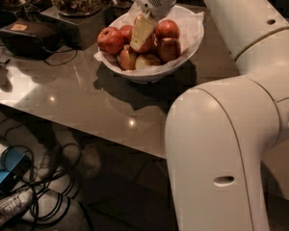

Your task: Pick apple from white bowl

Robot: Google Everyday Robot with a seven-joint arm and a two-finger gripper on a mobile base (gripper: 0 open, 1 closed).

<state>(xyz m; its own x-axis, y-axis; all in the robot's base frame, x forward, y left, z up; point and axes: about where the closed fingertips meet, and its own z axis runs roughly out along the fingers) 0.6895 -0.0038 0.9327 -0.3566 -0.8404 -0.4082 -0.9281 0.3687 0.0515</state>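
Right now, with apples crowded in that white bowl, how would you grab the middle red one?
Probably from straight above, across the apple's round upper sides: neighbouring apples and the white bowl's sloping wall block any sideways approach. The end effector hangs over it, inside the bowl.
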